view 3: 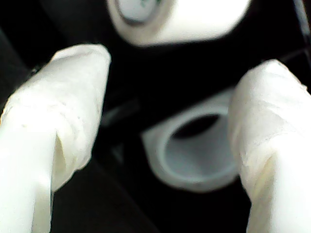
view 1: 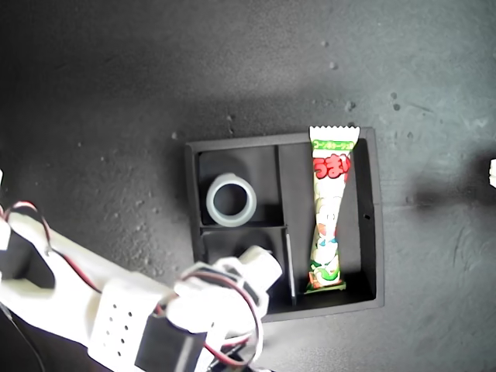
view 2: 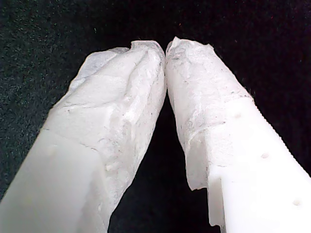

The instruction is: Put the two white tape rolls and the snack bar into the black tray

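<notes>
second tape roll going into the tray's near small compartment, my second gripper over it

in the exterior view i'm seeing the black tray (view 1: pixel 370 225) at centre, snack bar (view 1: pixel 330 211) lying in the long compartment with its long axis running 12 to 6 o'clock, wider tape roll (view 1: pixel 231 200) flat in the small compartment at 9 o'clock of the bar. smaller tape roll (view 1: pixel 262 263) is sitting at 6 o'clock of the wider one, in or just over the other small compartment; can't tell if it's resting on the floor. my second gripper (view 3: pixel 170 121) is reaching in from 7 o'clock, jaws spread wide, gripping nothing, both rolls showing between and beyond its pads (view 3: pixel 73 97). my first gripper (view 2: pixel 165 51) is closed tip to tip on nothing, over bare dark surface. judging all three are about placed.
</notes>
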`<state>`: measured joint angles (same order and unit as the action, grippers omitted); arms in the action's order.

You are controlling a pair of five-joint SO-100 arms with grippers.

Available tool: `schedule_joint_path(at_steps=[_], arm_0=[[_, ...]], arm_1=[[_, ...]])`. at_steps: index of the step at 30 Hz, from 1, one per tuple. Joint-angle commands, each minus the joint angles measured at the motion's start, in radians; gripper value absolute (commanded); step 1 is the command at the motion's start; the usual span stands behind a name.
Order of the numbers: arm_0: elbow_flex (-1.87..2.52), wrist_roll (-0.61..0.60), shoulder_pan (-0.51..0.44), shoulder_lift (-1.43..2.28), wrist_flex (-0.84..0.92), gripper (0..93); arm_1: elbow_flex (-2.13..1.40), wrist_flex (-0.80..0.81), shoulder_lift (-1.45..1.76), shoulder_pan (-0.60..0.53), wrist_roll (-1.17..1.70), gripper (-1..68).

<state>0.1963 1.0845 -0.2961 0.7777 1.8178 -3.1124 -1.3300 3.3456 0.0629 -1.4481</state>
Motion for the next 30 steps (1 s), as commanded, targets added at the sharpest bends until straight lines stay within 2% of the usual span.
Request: schedule_joint_path(at_steps=[1,6,10,14,19,30], arm_0=[[0.270,0.021,0.055,0.336,0.017,0.1],[0.787,0.028,0.156,0.784,-0.026,0.1],[1.310,0.003,0.245,1.213,-0.196,0.0],[1.779,0.006,0.296,1.615,-0.351,0.0],[2.207,0.046,0.290,1.991,-0.474,0.0],[2.580,0.098,0.218,2.279,-0.537,0.0]], arm_1=[[-0.012,-0.006,0.006,-0.009,-0.005,-0.3],[-0.012,-0.009,0.006,-0.052,-0.006,2.3],[-0.012,-0.009,0.006,-0.095,0.003,2.3],[-0.012,-0.009,0.006,-0.083,0.167,2.3],[-0.012,-0.009,0.006,-0.058,0.390,2.3],[-0.012,-0.009,0.006,-0.061,0.391,2.3]])
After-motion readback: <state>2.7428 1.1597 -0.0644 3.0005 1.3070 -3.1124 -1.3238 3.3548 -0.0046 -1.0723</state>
